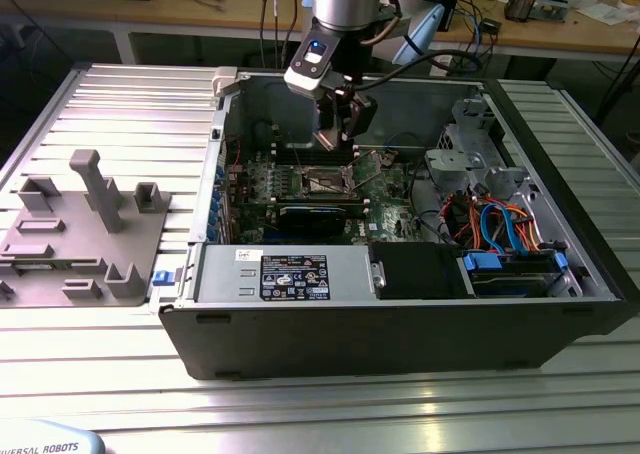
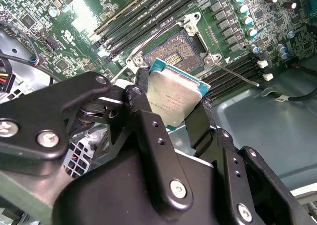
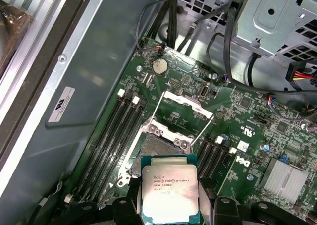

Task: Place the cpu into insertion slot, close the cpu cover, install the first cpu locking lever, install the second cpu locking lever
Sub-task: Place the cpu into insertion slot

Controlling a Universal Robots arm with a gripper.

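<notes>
One open computer case [image 1: 400, 339] sits on the bench [image 1: 90, 374]. Inside it lie a green board [image 1: 385, 189], a black box [image 1: 420, 271] at the near side, and a tangle of cables [image 1: 500, 224] toward the exterior view's right. The single pincer [image 1: 337, 139] is clamped on the one cpu [image 3: 169, 195], holding it in the air over the one insertion slot [image 3: 156, 150]. The cpu cover [image 3: 185, 97] is swung open beside the slot, and two thin wire levers [image 2: 237, 72] are unlatched. One grey holder block [image 1: 90, 224] rests on the bench to the exterior view's left of the case.
</notes>
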